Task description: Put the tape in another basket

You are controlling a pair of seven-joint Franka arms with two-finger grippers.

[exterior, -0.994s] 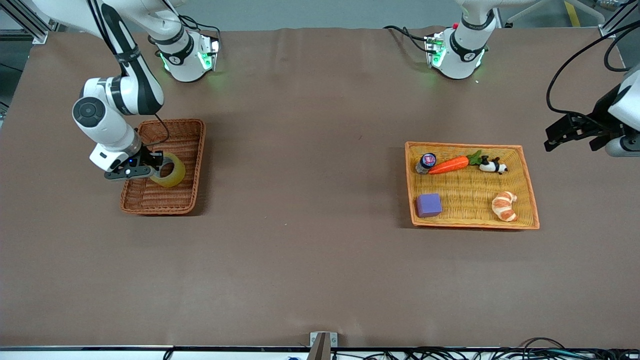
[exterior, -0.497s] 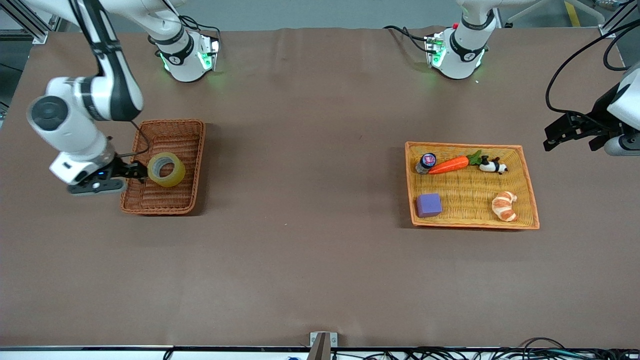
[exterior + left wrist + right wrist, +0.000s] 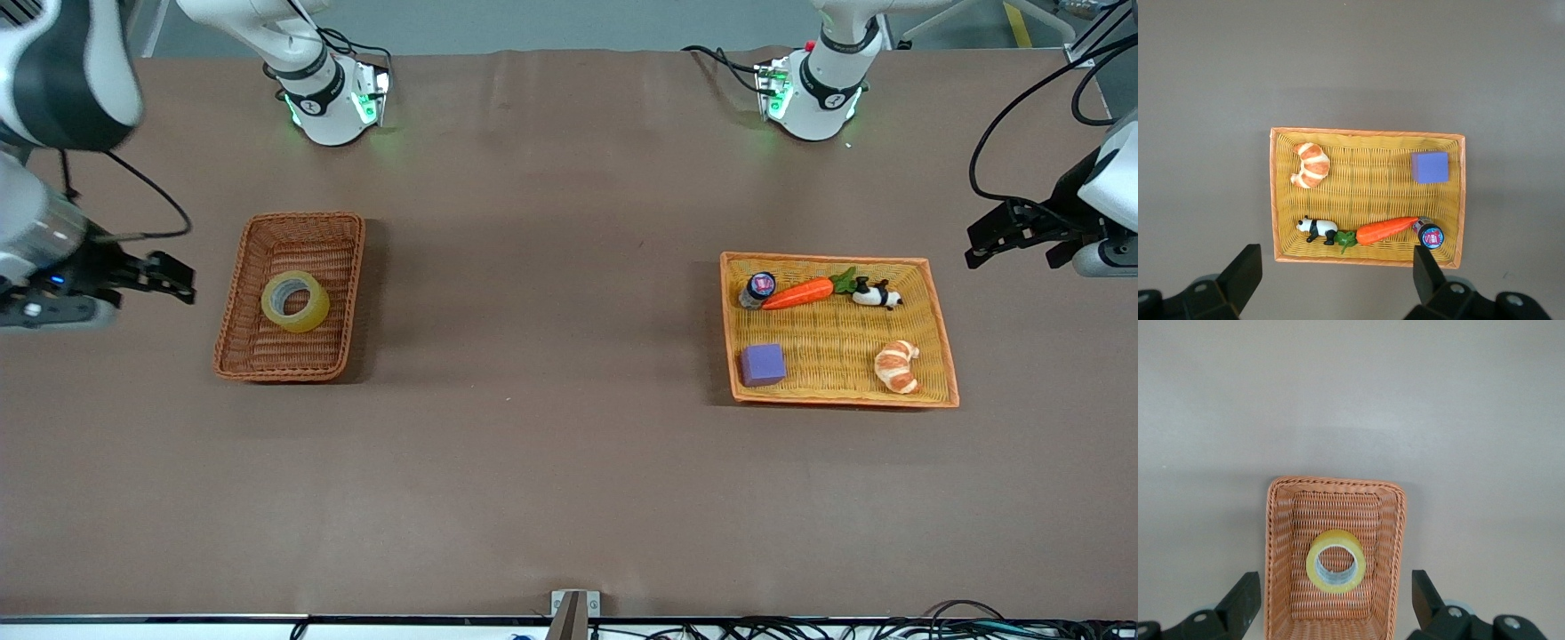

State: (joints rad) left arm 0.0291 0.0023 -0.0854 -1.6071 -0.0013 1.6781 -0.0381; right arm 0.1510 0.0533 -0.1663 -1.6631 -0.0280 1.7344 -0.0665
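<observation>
The tape (image 3: 295, 301) lies flat, hole upward, on the floor of the reddish-brown basket (image 3: 233, 341), roughly at its middle, touching no wall. That basket stands on the desk (image 3: 551, 462) toward the right arm's end.

The right pincer (image 3: 169, 276) is up in the air over bare desk just beside the basket's outer long side, apart from basket and tape. Its fingers (image 3: 1245, 603) stand wide apart and empty; in the right wrist view they frame the basket and the roll from above.

The left pincer (image 3: 1000, 236) hangs over bare desk at the left arm's end, beside the yellow tray-basket (image 3: 944, 356), the arm waiting. Its fingers (image 3: 1245, 273) are spread apart and hold nothing.

The tray-basket holds a purple cube (image 3: 763, 364), a croissant (image 3: 896, 365), a carrot (image 3: 800, 292), a panda figure (image 3: 877, 294) and a small round-capped item (image 3: 758, 288). Carrot, panda and capped item lie along the edge farther from the front camera; cube and croissant lie nearer to it.
</observation>
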